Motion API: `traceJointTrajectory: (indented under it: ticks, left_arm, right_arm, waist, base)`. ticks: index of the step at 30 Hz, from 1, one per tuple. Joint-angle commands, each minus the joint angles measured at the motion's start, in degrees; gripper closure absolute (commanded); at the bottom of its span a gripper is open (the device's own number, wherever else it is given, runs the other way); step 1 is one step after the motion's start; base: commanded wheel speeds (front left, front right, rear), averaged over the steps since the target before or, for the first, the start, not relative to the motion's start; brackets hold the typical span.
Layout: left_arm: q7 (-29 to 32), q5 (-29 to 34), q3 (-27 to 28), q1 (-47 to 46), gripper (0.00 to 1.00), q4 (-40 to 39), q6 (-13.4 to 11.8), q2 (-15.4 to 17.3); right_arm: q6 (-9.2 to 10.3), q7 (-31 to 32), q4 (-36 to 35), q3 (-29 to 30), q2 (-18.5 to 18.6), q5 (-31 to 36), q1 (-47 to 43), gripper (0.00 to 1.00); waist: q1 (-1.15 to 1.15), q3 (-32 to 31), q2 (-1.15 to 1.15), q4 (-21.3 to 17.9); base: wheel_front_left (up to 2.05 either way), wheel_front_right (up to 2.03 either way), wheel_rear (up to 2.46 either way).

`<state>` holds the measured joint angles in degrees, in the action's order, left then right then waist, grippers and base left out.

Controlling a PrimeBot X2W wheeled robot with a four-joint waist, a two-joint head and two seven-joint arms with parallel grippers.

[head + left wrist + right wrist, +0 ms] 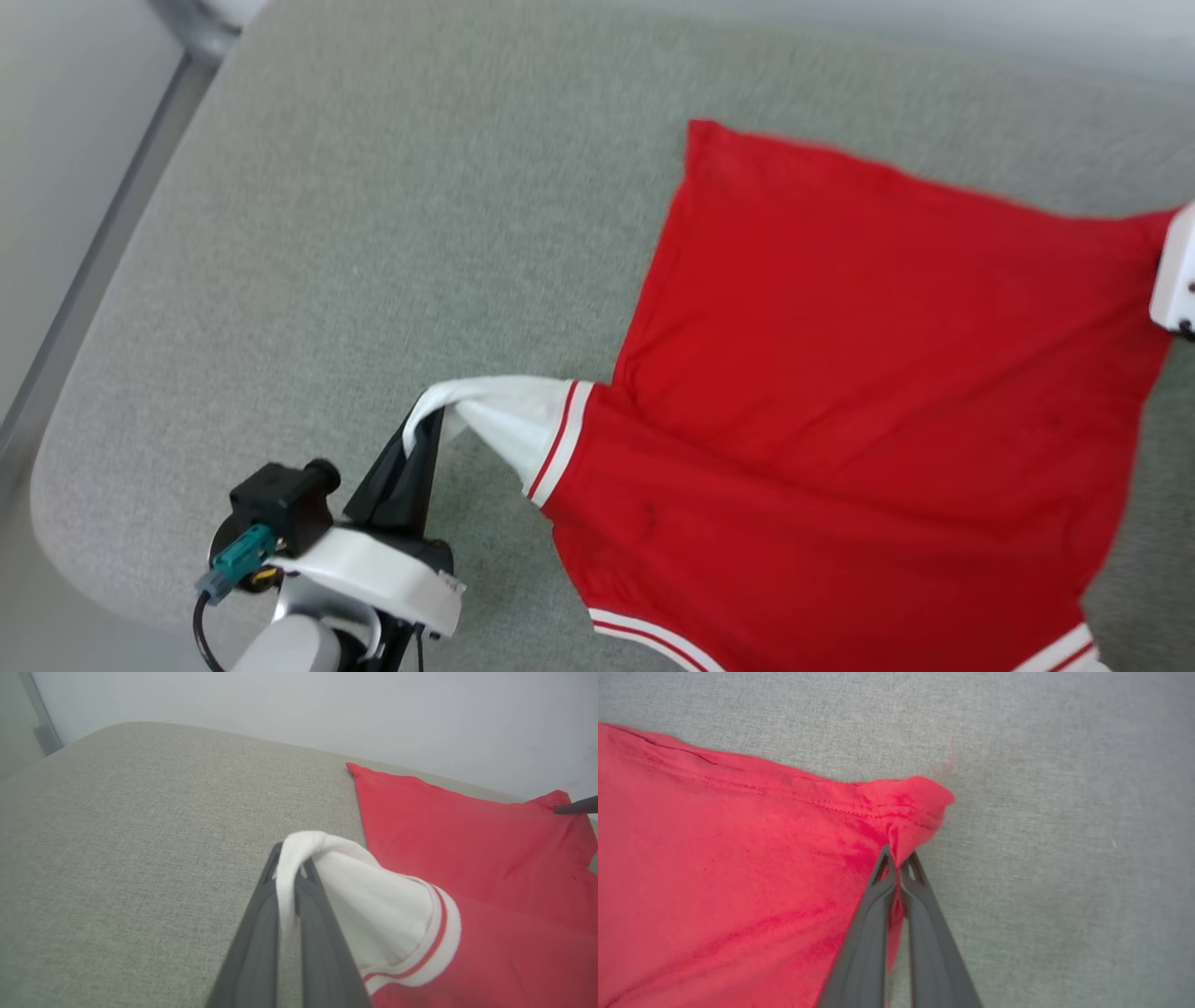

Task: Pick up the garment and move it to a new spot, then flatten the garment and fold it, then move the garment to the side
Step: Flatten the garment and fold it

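Holds the garment (pixel 840 373) at two points, spread mostly flat on the grey surface (pixel 373 233), toward the right of the head view. Pinches the white cuff (pixel 509 415) in the left gripper (pixel 425 439), with fingers shut tight and a fold of white cloth draped over the tips, that sleeve raised a little off the surface. Clamps a far red corner in the right gripper (pixel 899 856), with fingers pressed together on a small bunched peak just beside the stitched hem (pixel 784 795).

Looks like the flattening step, with folding and the move aside not yet done. Turns on one relation: has the cloth strung between the two grips, sleeve end near and left, hem corner far and right, so sets the long axis diagonally across the surface. Puts the body of the garment to the right of the left gripper and to the left of the right one. Calls, probably, for drawing the two apart along that diagonal, gently enough not to slip off the thin cuff.

Gives the whole spread and the striped trim (pixel 644 633) at the near edge in the head view. Gives the cloth wrapped over the fingertips in the left wrist view, plus a dark finger of the other arm at the distant corner. Gives the hem stitching and puckers around the grip in the right wrist view
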<state>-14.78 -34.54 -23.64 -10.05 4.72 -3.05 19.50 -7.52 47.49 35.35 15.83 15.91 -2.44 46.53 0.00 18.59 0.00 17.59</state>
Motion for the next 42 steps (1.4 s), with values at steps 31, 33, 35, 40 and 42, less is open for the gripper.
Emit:
traceJointTrajectory:
  ticks: [31,33,35,40,42]
  left_arm:
    - [5.65,-4.27,2.59,15.08,1.0,-0.55,-6.81,4.97]
    - [5.8,-4.21,2.45,14.82,1.0,-0.55,-6.85,4.96]
    - [5.84,-4.16,2.36,14.57,1.0,-0.63,-6.92,4.95]
    - [5.51,-3.82,2.24,14.13,1.0,-0.97,-6.89,5.19]
    - [5.37,-3.63,2.1,13.27,1.0,-1.29,-6.67,5.12]
  right_arm:
    - [0.06,-3.1,-41.04,6.47,-12.84,-17.52,-66.72,0.0]
    - [0.05,-9.15,-40.05,6.83,-13.03,-18.8,-66.15,0.0]
    - [0.05,-16.52,-38.46,7.35,-13.03,-19.96,-64.63,0.0]
    - [0.04,-33.15,-34.11,5.53,-13.08,-17.69,-59.6,0.0]
    - [0.04,-37.38,-32.13,4.44,-13.04,-16.62,-56.28,0.0]
  waist:
    - [0.0,-19.11,0.0,-13.53]
    - [0.0,-19.1,0.0,-13.54]
    - [0.0,-19.02,0.0,-13.55]
    - [0.0,-18.35,0.0,-13.48]
    - [0.0,-17.31,0.0,-13.12]
  base:
    - [0.0,0.0,0.0]
    - [0.0,0.0,0.0]
    - [0.0,0.0,0.0]
    - [0.0,0.0,0.0]
    - [0.0,0.0,0.0]
